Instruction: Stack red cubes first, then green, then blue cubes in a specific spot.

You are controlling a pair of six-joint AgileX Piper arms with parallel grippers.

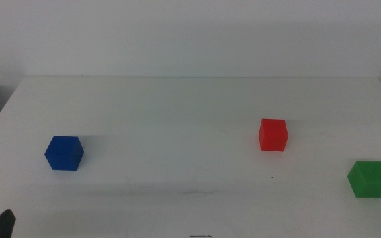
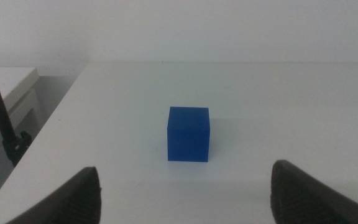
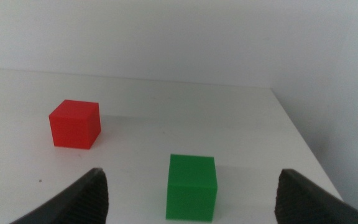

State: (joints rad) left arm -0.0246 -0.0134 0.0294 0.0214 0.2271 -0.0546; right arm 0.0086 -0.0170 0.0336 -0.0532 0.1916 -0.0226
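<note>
So the white bench (image 1: 190, 106) carries three cubes, one of each colour, all lying apart with nothing stacked. One blue cube (image 1: 64, 153) is far left, one red cube (image 1: 273, 135) right of centre, one green cube (image 1: 369, 178) near the right edge. Left gripper (image 2: 185, 186) hangs in front of the blue, fingers (image 2: 73, 199) wide open. Right gripper (image 3: 191, 193) faces the green, fingers (image 3: 79, 199) spread too, empty.

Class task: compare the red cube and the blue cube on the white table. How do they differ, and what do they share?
Colour: the red cube is bright red, the blue cube deep blue. Place: the red cube sits right of centre, the blue cube far left. Neighbours: the red cube has the green cube nearby; the blue cube stands alone. Both look equally sized, plain and ungripped.
</note>
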